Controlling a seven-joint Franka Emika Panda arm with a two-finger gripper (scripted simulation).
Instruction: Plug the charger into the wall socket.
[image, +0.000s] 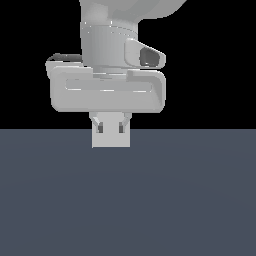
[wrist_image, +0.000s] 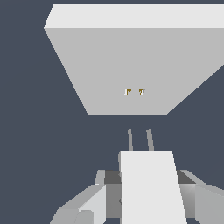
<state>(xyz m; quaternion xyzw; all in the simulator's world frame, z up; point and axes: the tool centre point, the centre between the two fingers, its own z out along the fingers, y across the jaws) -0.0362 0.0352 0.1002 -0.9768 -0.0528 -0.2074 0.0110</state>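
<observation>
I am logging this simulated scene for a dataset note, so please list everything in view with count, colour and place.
charger: one, white, boxy, held between the gripper fingers, two thin grey prongs pointing toward the socket, not yet touching it.
wall socket: one, light grey square plate, upright, facing the charger; two tiny yellowish holes near its centre; seen in both views.
floor: one, dark blue-grey, flat, beneath everything.
gripper: one, light grey, closed on the charger, hanging from the arm above the floor.
</observation>
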